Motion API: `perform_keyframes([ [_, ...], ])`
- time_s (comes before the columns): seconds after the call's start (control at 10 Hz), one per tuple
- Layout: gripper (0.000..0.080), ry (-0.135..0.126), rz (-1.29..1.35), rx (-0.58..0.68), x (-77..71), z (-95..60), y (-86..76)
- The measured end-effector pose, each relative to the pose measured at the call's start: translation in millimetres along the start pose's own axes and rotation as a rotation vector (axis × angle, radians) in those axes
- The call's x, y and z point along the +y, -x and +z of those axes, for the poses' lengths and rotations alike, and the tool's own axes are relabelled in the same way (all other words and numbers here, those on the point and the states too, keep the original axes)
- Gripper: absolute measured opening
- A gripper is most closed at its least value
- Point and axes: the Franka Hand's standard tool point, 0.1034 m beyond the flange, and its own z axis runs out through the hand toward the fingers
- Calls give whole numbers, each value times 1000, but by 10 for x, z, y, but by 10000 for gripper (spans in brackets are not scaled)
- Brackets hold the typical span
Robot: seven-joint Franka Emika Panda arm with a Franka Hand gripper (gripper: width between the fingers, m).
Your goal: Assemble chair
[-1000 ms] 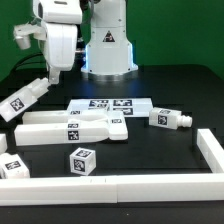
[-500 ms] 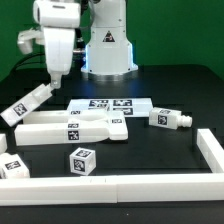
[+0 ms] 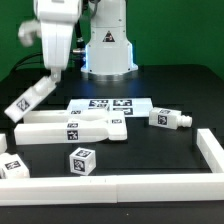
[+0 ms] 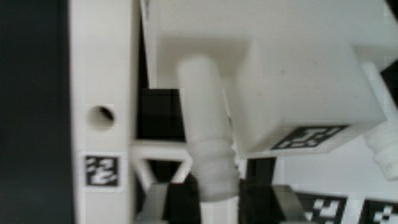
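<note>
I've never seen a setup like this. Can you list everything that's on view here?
wide block: one, white, tilted, lifted at the exterior view's left
open frame: one, white, lying mid-table
short peg: one, white, at the exterior view's right
cube block: one, white, in front of the frame
tagged piece: one, white, front left corner
marker board: one, white, behind the frame
border wall: one, white, along front and right
table: one, black
robot arm: one, white, at the back
claw: one, gripping a peg of the wide block

An open frame lies before the marker board (image 3: 105, 104), a short piece (image 3: 170, 119) at the exterior view's right, a wide block (image 3: 28, 97) tilted at its left.
</note>
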Motion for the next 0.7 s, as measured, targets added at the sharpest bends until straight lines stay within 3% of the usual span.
perform_keyframes([
  [0.1,94,7,46,-22,135,-200,-54],
  [0.3,94,23,215,-59,487,-379,-220],
  [0.6,94,43,470,-50,1002,-346,-505],
  [0.7,94,38,536,-55,971,-290,-524],
])
